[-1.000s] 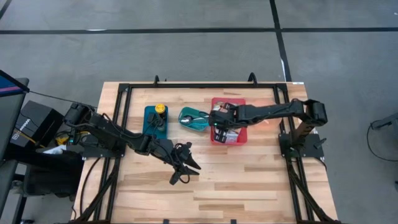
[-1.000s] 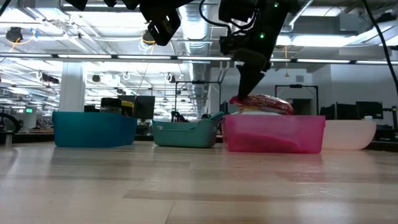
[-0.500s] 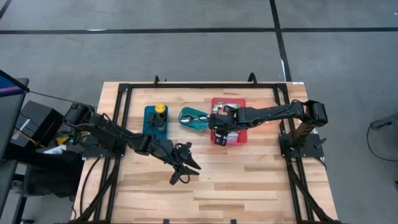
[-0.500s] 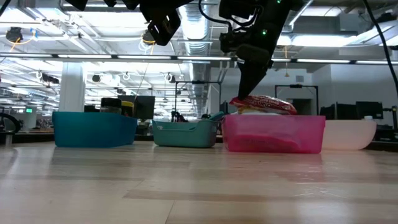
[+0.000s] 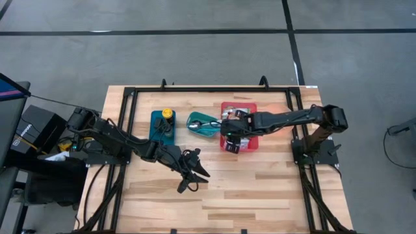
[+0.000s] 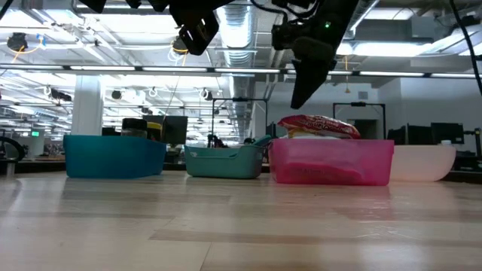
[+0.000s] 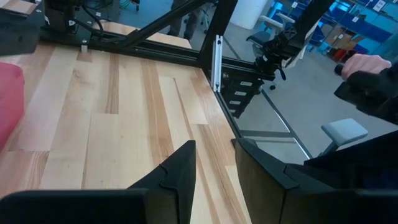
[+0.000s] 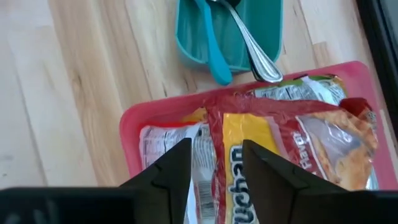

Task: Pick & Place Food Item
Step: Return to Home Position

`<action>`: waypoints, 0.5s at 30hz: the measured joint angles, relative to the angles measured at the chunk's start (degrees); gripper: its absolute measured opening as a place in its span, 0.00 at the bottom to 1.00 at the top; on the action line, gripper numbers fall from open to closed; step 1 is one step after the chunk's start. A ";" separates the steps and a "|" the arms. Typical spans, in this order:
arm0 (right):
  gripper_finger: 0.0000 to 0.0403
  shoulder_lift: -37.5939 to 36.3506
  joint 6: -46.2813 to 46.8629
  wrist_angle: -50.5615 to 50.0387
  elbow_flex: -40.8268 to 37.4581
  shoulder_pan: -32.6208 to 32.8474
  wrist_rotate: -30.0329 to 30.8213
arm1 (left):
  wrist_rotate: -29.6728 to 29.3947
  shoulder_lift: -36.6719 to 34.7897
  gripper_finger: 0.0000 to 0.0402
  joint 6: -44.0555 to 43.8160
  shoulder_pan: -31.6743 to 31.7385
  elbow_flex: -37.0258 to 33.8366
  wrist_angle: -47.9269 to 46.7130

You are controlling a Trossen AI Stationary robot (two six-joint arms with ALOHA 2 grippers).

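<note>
A red and yellow food packet (image 8: 273, 140) lies in the pink bin (image 8: 132, 127), its top standing above the bin's rim (image 6: 320, 126). My right gripper (image 8: 214, 165) hangs open just above the packet (image 6: 300, 96), near the bin's near left corner (image 5: 230, 144), touching nothing. My left gripper (image 5: 194, 179) hovers open over the table's middle, high above the wood (image 7: 214, 165), nothing between its fingers.
A small teal bin (image 5: 203, 125) with a spoon and a blue utensil (image 8: 208, 46) stands left of the pink bin. A darker teal bin (image 5: 163, 125) holds a yellow-capped bottle. A black frame (image 5: 130, 97) edges the table. A person's hand (image 7: 367, 65) shows beyond the table.
My right gripper has opened just above the food packet. The packet stays lying in the pink bin.
</note>
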 joint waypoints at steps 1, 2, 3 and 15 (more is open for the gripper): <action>0.34 -0.41 0.00 -0.19 -0.01 0.03 0.00 | 0.00 0.00 0.27 0.00 0.00 0.00 0.00; 0.33 -0.91 0.00 -0.14 -0.02 0.13 -0.02 | 0.00 0.00 0.27 0.00 0.00 0.00 0.00; 0.33 -1.54 0.03 -0.29 -0.02 0.28 -0.01 | 0.00 0.00 0.27 0.00 0.00 0.01 0.00; 0.29 -10.12 1.92 -1.77 -0.02 2.27 0.17 | 0.00 0.00 0.27 0.00 0.02 0.00 0.01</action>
